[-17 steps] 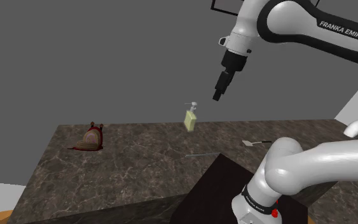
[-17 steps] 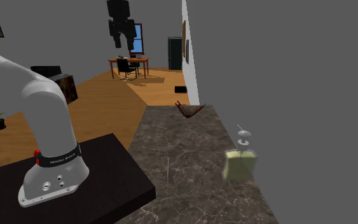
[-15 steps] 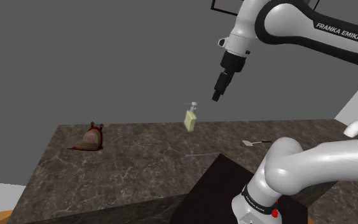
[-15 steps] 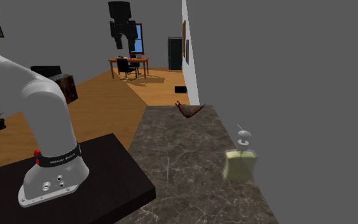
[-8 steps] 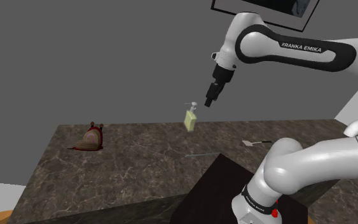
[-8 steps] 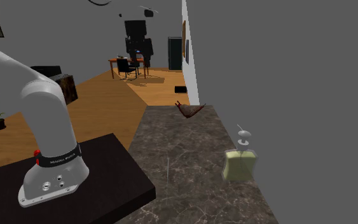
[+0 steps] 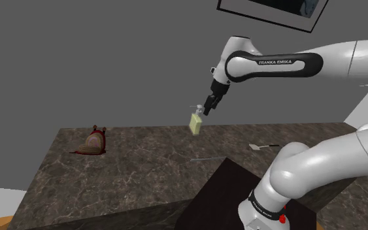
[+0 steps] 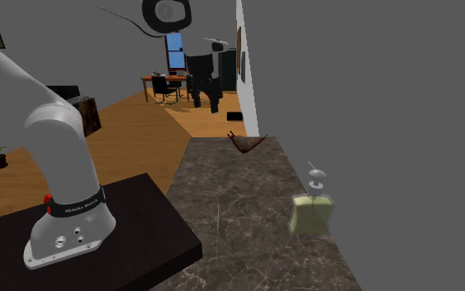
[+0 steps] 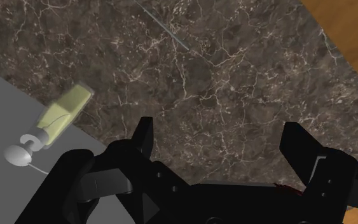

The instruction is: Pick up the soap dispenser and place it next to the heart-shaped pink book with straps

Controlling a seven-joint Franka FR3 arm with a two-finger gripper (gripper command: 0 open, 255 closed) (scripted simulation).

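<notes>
Soap dispenser (image 7: pixel 195 121) (image 8: pixel 311 211) (image 9: pixel 60 118), a squat pale yellow-green bottle with a grey pump head, stands upright on the dark marbled counter (image 7: pixel 143 171) beside the grey wall (image 7: pixel 110 59), its long axis vertical and the pump uppermost. The gripper (image 7: pixel 204 112) (image 9: pixel 220 132) hovers near it, fingers spread wide and holding nothing.

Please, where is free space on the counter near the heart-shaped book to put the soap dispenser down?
Bare counter lies between the heart-shaped book and the soap dispenser, and also in front of the book toward the near edge. It is more crowded beside the black stand, where a thin rod lies.
</notes>
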